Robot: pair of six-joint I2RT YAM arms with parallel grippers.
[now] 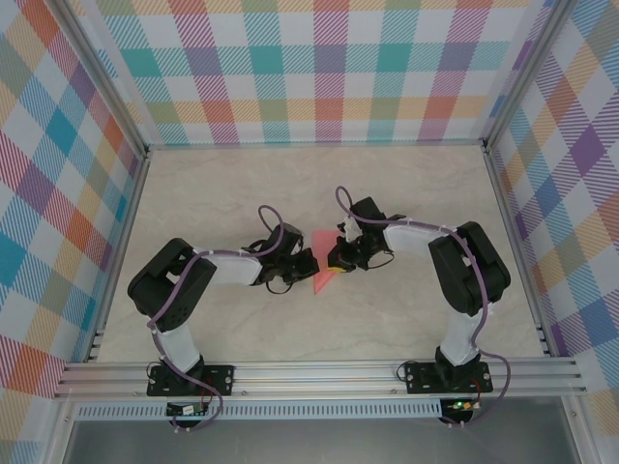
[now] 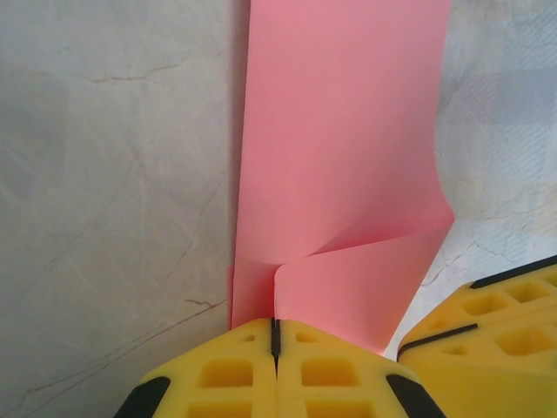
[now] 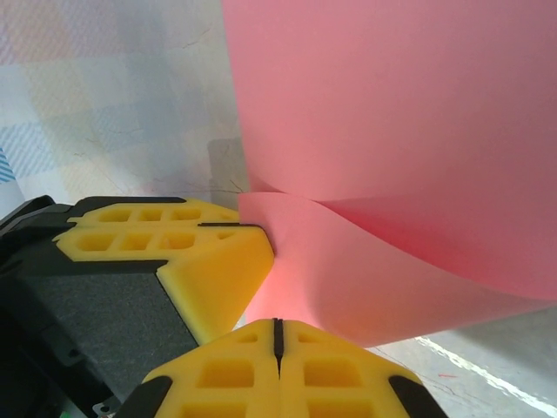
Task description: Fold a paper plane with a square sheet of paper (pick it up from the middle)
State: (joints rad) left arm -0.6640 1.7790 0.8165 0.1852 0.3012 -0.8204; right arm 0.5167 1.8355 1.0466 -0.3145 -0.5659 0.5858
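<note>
Pinching the square sheet of paper from opposite sides, left hand and right hand.

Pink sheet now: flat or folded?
Partly folded: the sheet has a flap bent over near the left hand, curved, not pressed flat.

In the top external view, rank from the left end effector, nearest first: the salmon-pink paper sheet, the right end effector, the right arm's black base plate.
1. Salmon-pink paper sheet, right at its tip.
2. Right end effector, just across the sheet.
3. Right arm's black base plate, near edge, right.
</note>
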